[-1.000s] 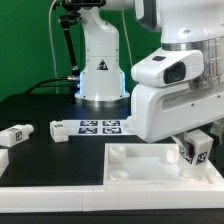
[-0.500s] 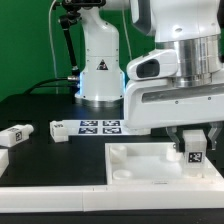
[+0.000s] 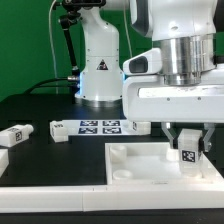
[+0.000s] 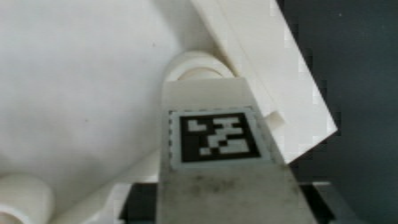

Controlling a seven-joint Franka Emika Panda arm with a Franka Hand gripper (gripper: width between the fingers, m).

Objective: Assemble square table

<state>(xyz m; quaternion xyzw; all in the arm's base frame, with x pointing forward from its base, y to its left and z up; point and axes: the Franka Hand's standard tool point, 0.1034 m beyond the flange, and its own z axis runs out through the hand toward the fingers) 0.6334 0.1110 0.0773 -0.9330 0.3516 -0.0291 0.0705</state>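
The square table panel [image 3: 140, 166] lies white and flat at the exterior view's right front, with a raised rim. My gripper [image 3: 188, 138] hangs over its near right corner, shut on a short white leg post [image 3: 188, 152] with a black-and-white tag, held upright just above the panel. In the wrist view the leg [image 4: 214, 125] runs out from between my dark fingers [image 4: 157, 196], and its far end sits by the panel's rim [image 4: 260, 62] at a corner. The panel surface [image 4: 80, 110] fills the side of that view.
Two more tagged leg posts [image 3: 14, 135] [image 3: 56, 131] lie at the exterior view's left. The marker board [image 3: 97, 127] lies in front of the robot base [image 3: 98, 70]. A long white border bar [image 3: 50, 196] runs along the front edge.
My wrist has turned and shifted slightly to the exterior view's left. The held leg has moved with it and stays over the panel's near right corner.
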